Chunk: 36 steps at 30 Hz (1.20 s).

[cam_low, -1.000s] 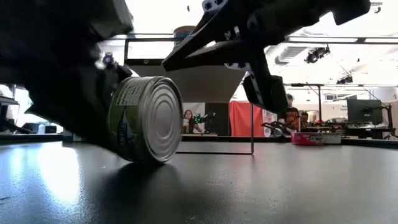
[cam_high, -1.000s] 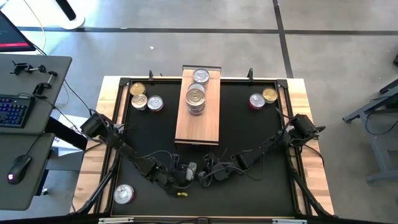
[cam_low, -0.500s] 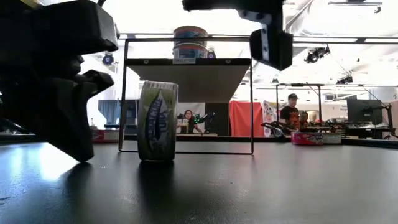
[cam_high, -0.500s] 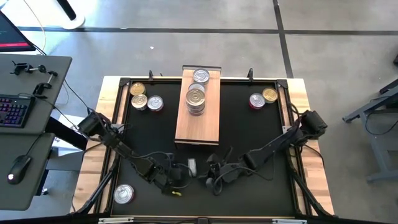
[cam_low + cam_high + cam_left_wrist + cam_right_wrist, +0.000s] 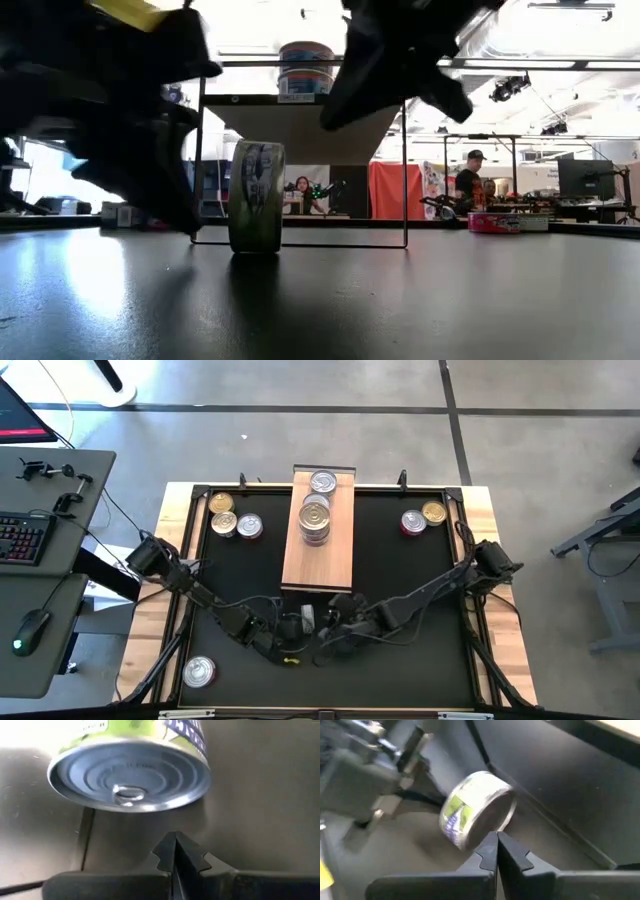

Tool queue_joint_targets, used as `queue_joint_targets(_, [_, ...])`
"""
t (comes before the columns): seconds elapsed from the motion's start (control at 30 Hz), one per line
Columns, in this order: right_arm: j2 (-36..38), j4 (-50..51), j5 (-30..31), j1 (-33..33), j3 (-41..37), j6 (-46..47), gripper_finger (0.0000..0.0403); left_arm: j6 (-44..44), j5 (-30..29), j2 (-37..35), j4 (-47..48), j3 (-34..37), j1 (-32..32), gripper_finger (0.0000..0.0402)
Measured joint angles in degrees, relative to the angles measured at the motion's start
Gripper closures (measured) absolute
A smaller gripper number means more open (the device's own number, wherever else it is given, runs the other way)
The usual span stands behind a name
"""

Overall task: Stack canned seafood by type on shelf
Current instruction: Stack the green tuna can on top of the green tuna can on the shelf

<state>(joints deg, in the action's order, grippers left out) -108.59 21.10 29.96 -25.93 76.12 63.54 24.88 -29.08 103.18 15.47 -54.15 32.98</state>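
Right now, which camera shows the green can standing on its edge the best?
The left wrist view is best: the green can fills it, showing its ringed end and label. The right wrist view shows it tilted on the black mat. The low view shows it edge-on. From above, it is a sliver between the arms.

We see the green-labelled can [image 5: 256, 196], tilted against the left gripper [image 5: 281, 632] a second ago, now on edge, left of centre in the low view. Right gripper [image 5: 331, 630] swung back beside it, fingers together.
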Motion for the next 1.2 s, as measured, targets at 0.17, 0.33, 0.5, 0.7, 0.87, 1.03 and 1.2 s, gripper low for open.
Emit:
queue_joint_targets(0.17, [-3.3, -1.3, -1.1, 1.2, 0.4, 0.2, 0.0403, -2.5, 0.1, 0.0, -5.1, 0.0, -2.0, 0.0401])
queue_joint_targets(0.33, [-4.8, -2.2, 1.3, 1.2, 0.4, 1.7, 0.0403, -2.6, 0.0, 0.0, -8.1, 0.0, -3.2, 0.0401])
queue_joint_targets(0.5, [-6.6, -4.9, 1.0, 1.2, 0.4, -0.6, 0.0403, -3.1, -0.3, 0.0, -10.7, 0.0, -4.4, 0.0401])
queue_joint_targets(0.7, [-7.1, -5.8, 1.8, 0.7, 0.4, -1.0, 0.0403, -4.1, -0.2, 0.0, -14.2, 0.0, -4.5, 0.0401])
queue_joint_targets(0.87, [-7.1, -8.4, -0.1, -0.1, 0.4, -3.3, 0.0403, -4.2, -0.7, 0.0, -17.8, 0.0, -4.5, 0.0401])
queue_joint_targets(1.03, [-6.6, -7.4, -0.2, -2.6, 0.4, -3.2, 0.0403, -4.7, 0.2, 0.2, -20.7, -0.4, -4.2, 0.0401])
queue_joint_targets(1.2, [-3.5, -4.1, -0.9, -5.7, 0.4, -3.2, 0.0403, -6.2, -0.4, -4.5, -15.9, -3.1, -1.6, 0.0401])
